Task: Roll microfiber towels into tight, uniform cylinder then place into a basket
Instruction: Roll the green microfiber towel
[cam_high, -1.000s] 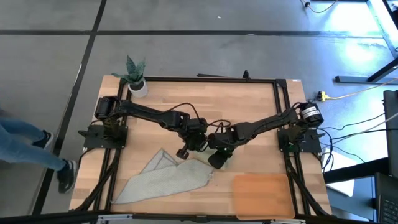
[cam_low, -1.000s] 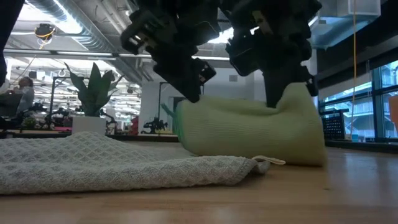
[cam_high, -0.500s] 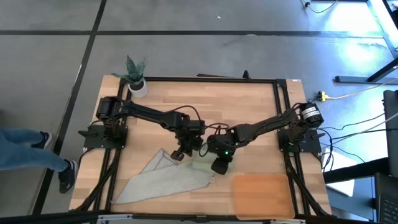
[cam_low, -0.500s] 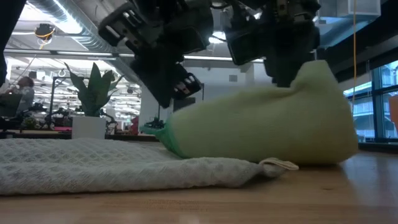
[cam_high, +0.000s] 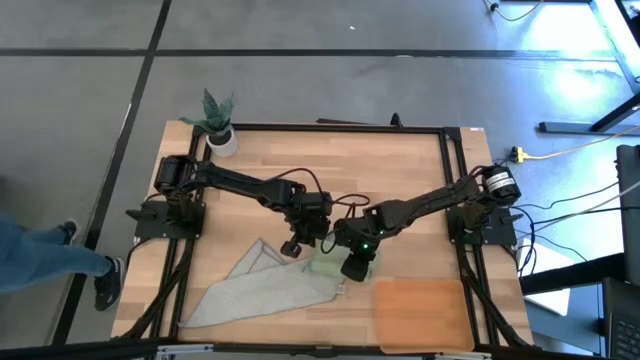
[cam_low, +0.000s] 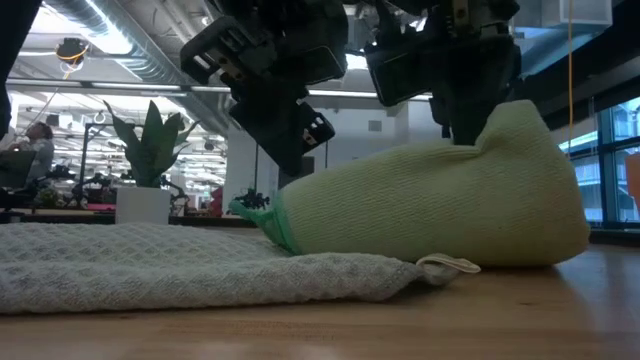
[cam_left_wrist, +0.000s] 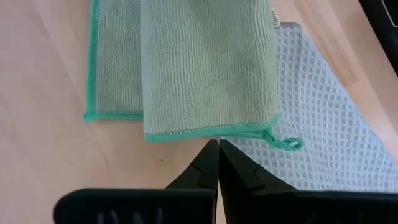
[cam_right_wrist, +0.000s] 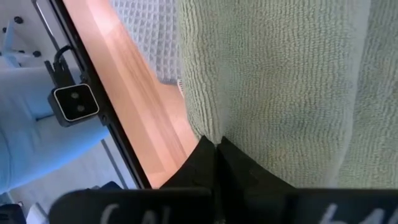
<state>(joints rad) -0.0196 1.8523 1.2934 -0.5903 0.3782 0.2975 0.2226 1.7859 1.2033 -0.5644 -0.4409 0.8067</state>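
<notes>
The table (cam_high: 400, 170) spreads out under both claws, with the orange-brown basket (cam_high: 420, 312) just beyond the right claw (cam_high: 352, 268), toward the near edge. The grey towel (cam_high: 255, 290) lies flat below and beside the left claw (cam_high: 292, 247), one corner tucked under the green towel (cam_low: 430, 205). The green towel sits loosely folded between the claws. The right claw is closed, pinching its raised end. The left claw is closed on nothing, hovering just off the green hem. The fold looks slack, so lifting by one pinched end could let it fall open. It may also drag the grey towel along.
</notes>
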